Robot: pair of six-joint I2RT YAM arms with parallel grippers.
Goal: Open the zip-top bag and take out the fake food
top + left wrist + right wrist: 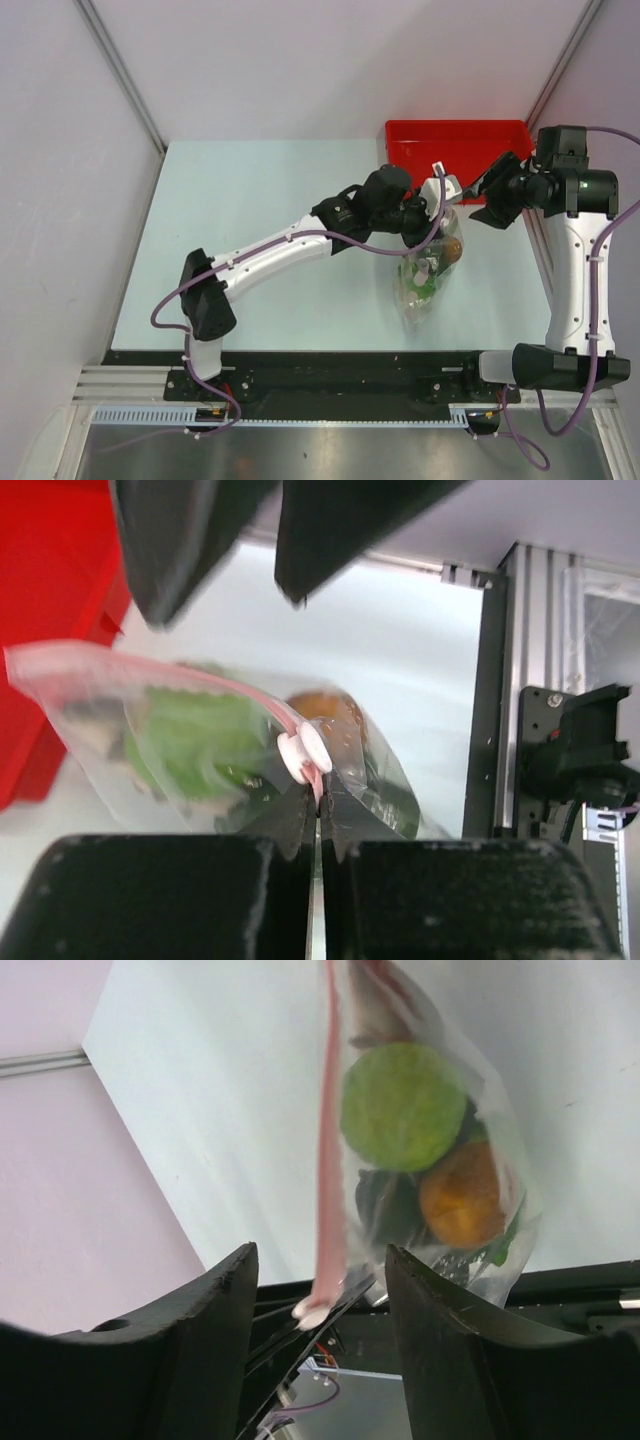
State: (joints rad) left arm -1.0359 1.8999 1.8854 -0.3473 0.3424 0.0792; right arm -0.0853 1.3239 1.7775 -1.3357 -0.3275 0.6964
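Observation:
The clear zip-top bag [428,270] hangs from my left gripper [432,205], mouth up by the tray. In the left wrist view the left gripper [318,800] is shut on the pinkish zip strip [150,670] right under the white slider [303,752]. A leafy green piece [190,735] and an orange-brown fruit [325,708] show inside. My right gripper [480,195] is open, just right of the bag's mouth. In the right wrist view its jaws [320,1260] stand wide on either side of the zip strip [332,1140] without touching it. A light green fruit [403,1105] and the orange fruit [462,1195] show inside. The grey fish is not distinguishable.
The red tray [460,135] stands at the back right of the table, right behind both grippers, and shows in the left wrist view [50,600]. The table's black front rail [330,360] runs below the bag. A wall post [560,70] is at the right.

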